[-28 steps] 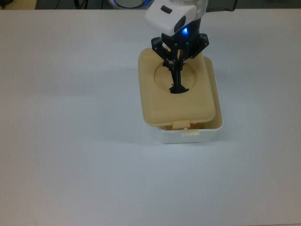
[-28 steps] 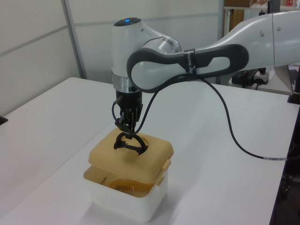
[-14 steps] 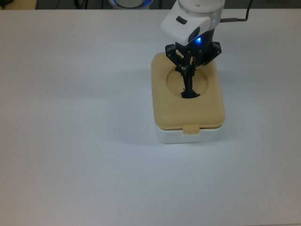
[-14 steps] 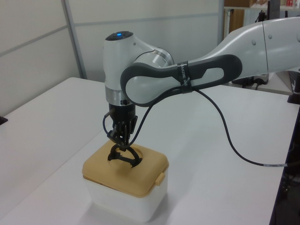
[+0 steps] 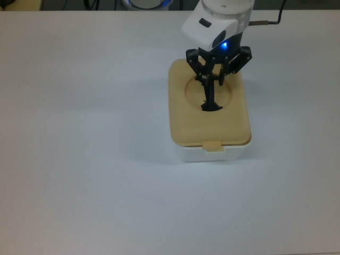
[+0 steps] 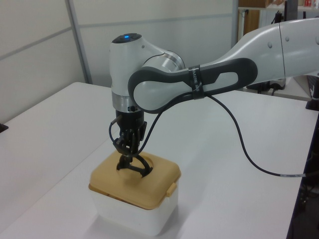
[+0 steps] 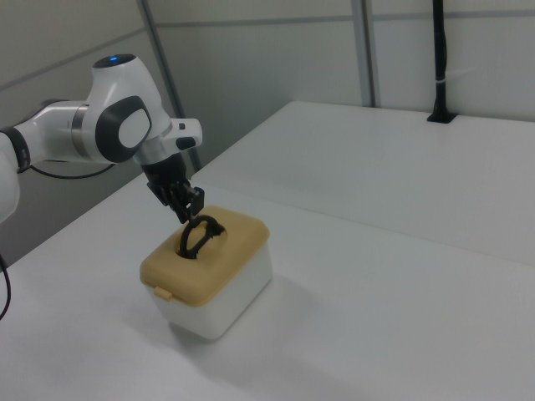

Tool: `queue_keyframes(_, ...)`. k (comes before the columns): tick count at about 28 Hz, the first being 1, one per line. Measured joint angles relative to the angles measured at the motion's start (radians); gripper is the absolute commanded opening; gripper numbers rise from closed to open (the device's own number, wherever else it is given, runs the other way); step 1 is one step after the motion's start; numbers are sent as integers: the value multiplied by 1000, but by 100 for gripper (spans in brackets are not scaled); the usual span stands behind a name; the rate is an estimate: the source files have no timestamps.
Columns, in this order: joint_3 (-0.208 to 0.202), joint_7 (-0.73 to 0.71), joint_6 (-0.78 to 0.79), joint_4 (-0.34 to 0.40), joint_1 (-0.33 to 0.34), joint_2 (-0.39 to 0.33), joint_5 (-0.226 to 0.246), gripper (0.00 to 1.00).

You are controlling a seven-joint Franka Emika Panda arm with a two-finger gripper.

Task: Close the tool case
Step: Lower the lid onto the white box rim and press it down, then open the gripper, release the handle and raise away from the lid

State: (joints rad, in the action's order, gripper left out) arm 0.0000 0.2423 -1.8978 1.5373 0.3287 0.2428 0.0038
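The tool case's white box point(image 5: 212, 154) point(image 6: 130, 215) point(image 7: 228, 299) stands on the table with its tan lid point(image 5: 186, 119) point(image 6: 144, 185) point(image 7: 219, 255) lying flat on top. A small latch tab point(image 5: 214, 145) hangs over the near edge in the top view. The black handle point(image 5: 210, 101) point(image 6: 131, 164) point(image 7: 197, 235) stands upright out of the lid's round recess. My gripper point(image 5: 213, 81) point(image 6: 128, 150) point(image 7: 189, 207) points down over the recess and is opening to let go of the top of the handle.
The white table point(image 5: 85, 133) spreads wide around the case. A black cable point(image 6: 249, 149) runs from my arm across the table on the left view's right. A black post point(image 7: 440, 58) stands at the table's far edge in the right view.
One second ago the lid hung tilted and offset toward the top view's left. My gripper carried it right and down onto the box. Since half a second ago it has shifted only slightly.
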Motion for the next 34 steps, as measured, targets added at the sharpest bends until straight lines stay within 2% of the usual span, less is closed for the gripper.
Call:
queue_keyframes(22, -12, 13, 0, -3, -5, -21, -11, 100)
queue_keyframes(27, -17, 5, 9, -3, -50, -51, -17, 100)
queue_keyframes(34, -22, -73, 41, -3, -188, -112, -17, 100)
